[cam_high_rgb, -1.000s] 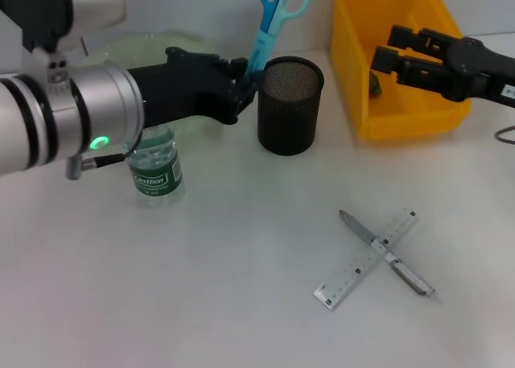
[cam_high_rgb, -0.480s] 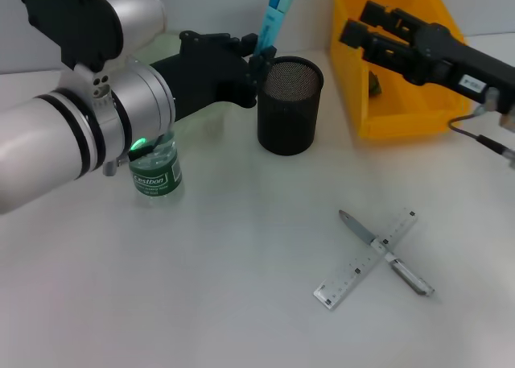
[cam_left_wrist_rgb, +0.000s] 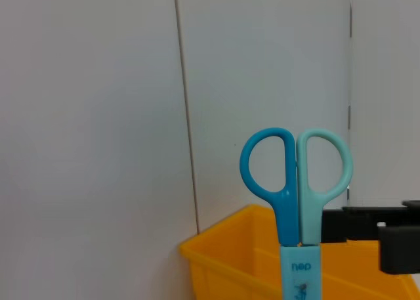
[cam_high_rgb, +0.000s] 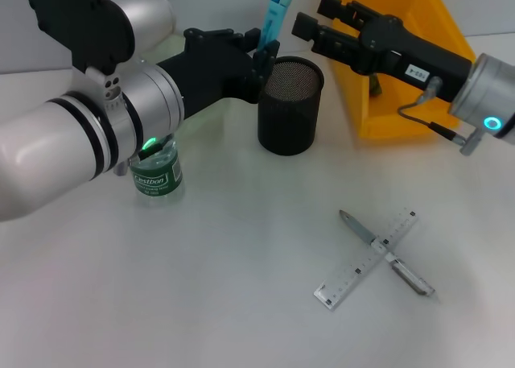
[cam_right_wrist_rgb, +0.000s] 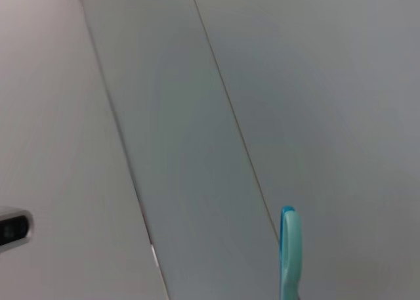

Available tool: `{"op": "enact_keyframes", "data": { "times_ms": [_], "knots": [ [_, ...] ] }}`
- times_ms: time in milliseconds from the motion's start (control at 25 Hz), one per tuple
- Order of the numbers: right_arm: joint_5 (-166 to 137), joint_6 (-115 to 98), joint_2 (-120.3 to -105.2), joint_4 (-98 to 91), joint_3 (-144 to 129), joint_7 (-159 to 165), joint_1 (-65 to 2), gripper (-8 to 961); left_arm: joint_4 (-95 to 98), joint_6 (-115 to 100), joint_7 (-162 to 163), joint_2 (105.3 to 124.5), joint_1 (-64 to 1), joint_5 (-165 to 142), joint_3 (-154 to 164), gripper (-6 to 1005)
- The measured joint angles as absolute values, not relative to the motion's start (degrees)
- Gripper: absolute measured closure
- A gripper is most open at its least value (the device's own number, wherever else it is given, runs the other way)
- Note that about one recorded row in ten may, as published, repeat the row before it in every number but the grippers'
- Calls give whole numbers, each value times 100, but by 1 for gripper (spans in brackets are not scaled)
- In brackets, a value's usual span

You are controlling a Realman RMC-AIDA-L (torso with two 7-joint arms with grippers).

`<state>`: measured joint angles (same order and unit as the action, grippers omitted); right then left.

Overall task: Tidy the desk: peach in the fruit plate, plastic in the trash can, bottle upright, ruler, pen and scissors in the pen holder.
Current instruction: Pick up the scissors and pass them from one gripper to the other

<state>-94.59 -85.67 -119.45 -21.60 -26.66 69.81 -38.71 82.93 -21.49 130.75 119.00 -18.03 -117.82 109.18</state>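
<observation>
While the left gripper (cam_high_rgb: 265, 52) holds the scissors (cam_high_rgb: 276, 6) upright at the rim of the pen holder (cam_high_rgb: 290, 105), handles up, the right gripper (cam_high_rgb: 310, 14) has swung from over the trash can (cam_high_rgb: 402, 114) toward them, jaws apart and empty. It looks like a handover or a drop comes next. The scissors have blue handles and a blue cover.

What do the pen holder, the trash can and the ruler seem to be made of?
The pen holder looks like black metal mesh, matte: fine holes show in its wall and inside. The trash can looks like moulded plastic, bright yellow with a smooth, slightly glossy wall. The ruler seems to be clear plastic, since the desk shows through it around the printed marks; it lies crossed with the pen.
</observation>
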Motion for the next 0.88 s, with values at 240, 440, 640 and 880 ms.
{"op": "enact_keyframes", "data": {
  "times_ms": [240,440,640,880],
  "knots": [
    [-9368,-8409,-11933,-2105,-2766,6975,-4007,152,8205,-2117,13083,11902,-1838,-11757,10934,790],
    [-9368,-8269,-11935,-2039,-2769,6976,-4073,152,8094,-1978,13086,11908,-1873,-11724,10985,791],
    [-9367,-8150,-11940,-1964,-2769,6978,-4106,152,8027,-1939,13087,11903,-1901,-11652,10988,790],
    [-9367,-8054,-11935,-1856,-2772,6984,-4186,152,8004,-1916,13085,11900,-1903,-11645,10996,790]
  ]
}}
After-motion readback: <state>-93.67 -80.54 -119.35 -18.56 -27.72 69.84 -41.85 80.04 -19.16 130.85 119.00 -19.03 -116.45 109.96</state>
